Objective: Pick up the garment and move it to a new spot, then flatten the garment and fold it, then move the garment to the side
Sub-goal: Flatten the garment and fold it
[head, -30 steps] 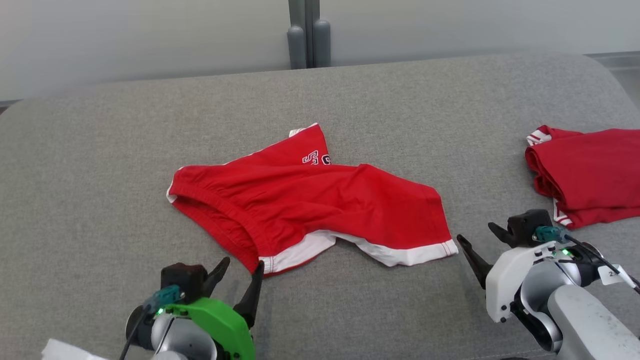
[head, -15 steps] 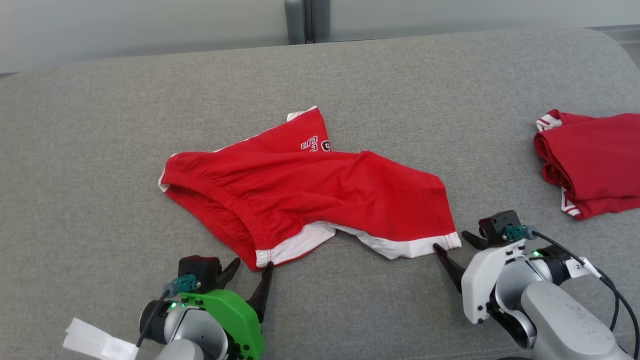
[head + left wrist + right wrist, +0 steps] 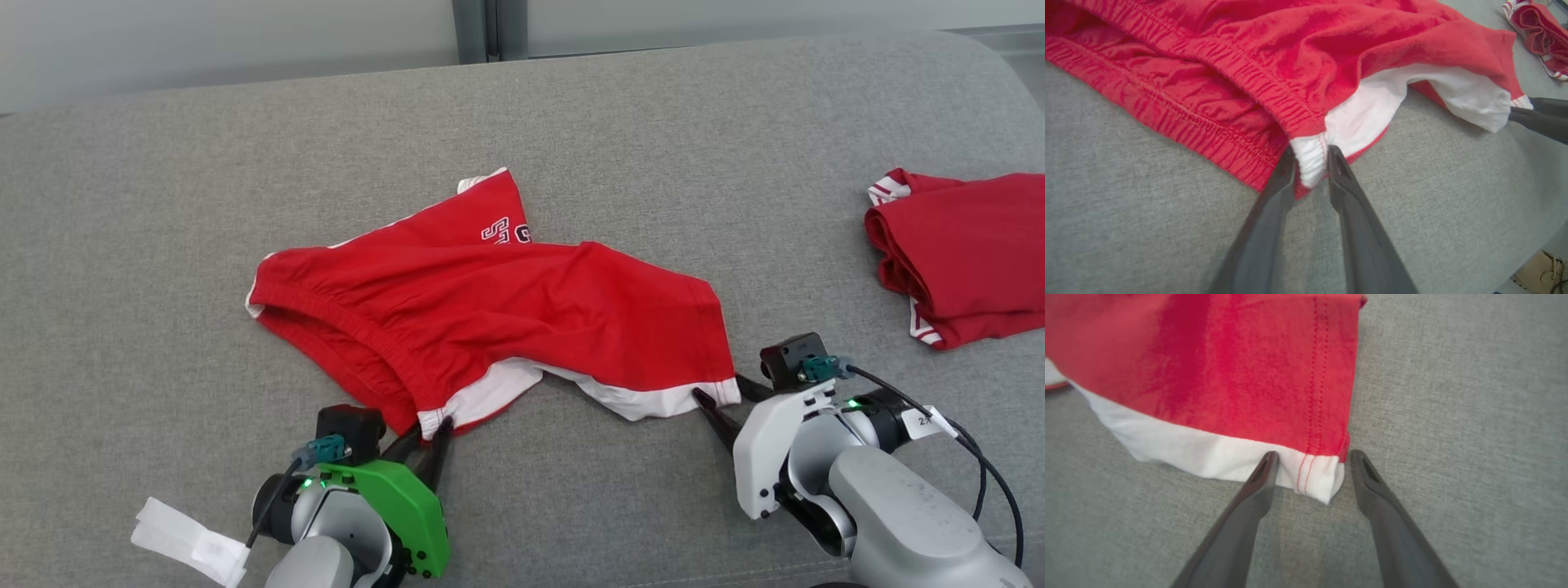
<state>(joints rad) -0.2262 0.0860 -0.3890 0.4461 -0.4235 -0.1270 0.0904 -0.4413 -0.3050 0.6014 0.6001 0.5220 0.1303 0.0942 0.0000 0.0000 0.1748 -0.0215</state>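
Both arms have advanced to the near edge of the red cotton shorts with white hem bands (image 3: 490,310), which lie crumpled in the middle of the grey fabric-covered surface (image 3: 163,204). At the white waistband corner the left hand (image 3: 429,431) has narrowed, its fingers (image 3: 1274,196) closing around the cloth but not yet pinching it. Farther along, the right hand (image 3: 718,386) stands spread astride the white hem corner, one finger touching it and nothing gripped. A folded red garment (image 3: 963,253) lies well apart at the right.

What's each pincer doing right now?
Left pincer: closing around a white corner of the red fabric shorts.
Right pincer: open, straddling another white hem corner, not gripping.
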